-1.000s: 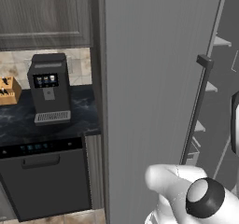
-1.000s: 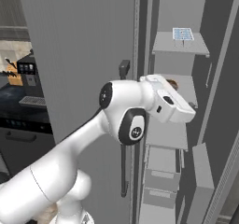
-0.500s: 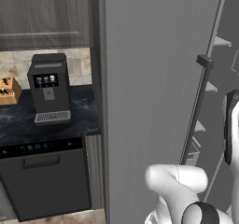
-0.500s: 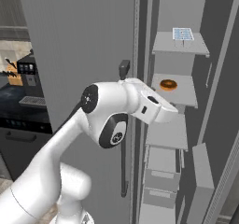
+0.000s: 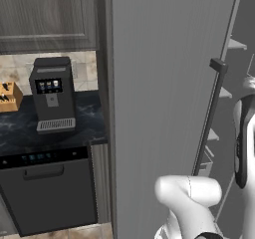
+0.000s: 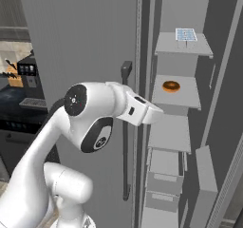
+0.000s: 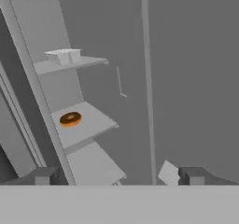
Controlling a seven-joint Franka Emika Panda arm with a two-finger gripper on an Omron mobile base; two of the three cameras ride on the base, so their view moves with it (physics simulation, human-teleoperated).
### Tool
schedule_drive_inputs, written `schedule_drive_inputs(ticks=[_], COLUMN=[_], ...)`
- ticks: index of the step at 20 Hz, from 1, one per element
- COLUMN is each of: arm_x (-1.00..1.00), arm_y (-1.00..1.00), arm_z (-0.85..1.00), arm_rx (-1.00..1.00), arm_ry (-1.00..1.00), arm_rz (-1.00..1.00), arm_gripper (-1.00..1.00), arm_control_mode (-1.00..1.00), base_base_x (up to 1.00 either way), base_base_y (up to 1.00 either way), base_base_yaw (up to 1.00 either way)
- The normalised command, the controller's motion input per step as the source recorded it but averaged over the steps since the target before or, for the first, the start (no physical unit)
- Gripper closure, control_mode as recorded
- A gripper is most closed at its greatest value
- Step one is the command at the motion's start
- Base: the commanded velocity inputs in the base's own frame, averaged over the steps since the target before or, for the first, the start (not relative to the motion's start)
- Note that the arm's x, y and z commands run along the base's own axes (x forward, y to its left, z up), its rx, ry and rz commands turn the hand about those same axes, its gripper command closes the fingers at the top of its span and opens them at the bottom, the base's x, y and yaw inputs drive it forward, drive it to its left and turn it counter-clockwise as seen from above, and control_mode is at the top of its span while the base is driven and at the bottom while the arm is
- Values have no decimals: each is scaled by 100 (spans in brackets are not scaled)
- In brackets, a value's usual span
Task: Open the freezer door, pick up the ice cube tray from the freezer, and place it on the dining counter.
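In the left base view a coffee machine (image 5: 52, 94) stands on a dark marble counter (image 5: 20, 128) above a black dishwasher (image 5: 47, 188), with a wooden knife block (image 5: 9, 95) at the far left; the tall brushed-grey fridge door (image 5: 164, 83) with its dark vertical bar handle (image 5: 209, 118) takes up the middle, and thin shelf edges show past it on the right. In the right base view the freezer (image 6: 182, 127) stands open: the ice cube tray (image 6: 186, 34) lies flat on the top shelf (image 6: 182, 46), well above the arm, and a glazed doughnut (image 6: 171, 86) sits on the shelf below it. The arm reaches toward the compartment at about the height of the doughnut shelf. In the hand view the tool (image 7: 116, 175) has its two dark fingertips (image 7: 45, 174) spread wide apart with nothing between them; the tray (image 7: 64, 56) appears on the upper shelf and the doughnut (image 7: 70, 119) on the next one down, both apart from the tool.
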Motion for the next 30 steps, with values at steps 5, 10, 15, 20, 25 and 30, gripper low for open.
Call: schedule_drive_inputs(ticks=[5,10,15,20,25,30], arm_x=[-13,-11,-9,-29,-30,-20], arm_y=[46,43,50,50,51,49], arm_z=[0,1,5,7,7,6], arm_rx=[8,12,8,0,0,0], arm_ry=[5,5,9,8,9,11], arm_rz=[15,12,11,4,3,3], arm_gripper=[-100,-100,-100,-100,-100,-100], arm_control_mode=[-100,-100,-100,-100,-100,-100], base_base_x=[0,0,0,0,0,0], base_base_y=[0,0,0,0,0,0], base_base_yaw=[0,0,0,0,0,0])
